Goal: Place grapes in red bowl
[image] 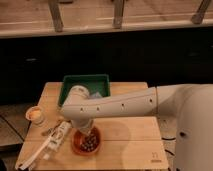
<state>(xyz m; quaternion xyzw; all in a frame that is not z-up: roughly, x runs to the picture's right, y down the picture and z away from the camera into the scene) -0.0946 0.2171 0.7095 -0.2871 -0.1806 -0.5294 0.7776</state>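
Observation:
The red bowl (75, 145) sits on the wooden table (130, 131) near its front, left of centre. The grapes (90, 143), a dark lumpy cluster, lie inside the bowl. My white arm reaches in from the right, and its gripper (84, 129) hangs straight over the bowl, just above the grapes. The wrist hides the back part of the bowl. I cannot tell whether the gripper touches the grapes.
A green rectangular tray (72, 82) stands at the back of the table behind the arm. A small pale cup (35, 114) stands at the left edge. A long white object (52, 143) lies left of the bowl, reaching the front left corner.

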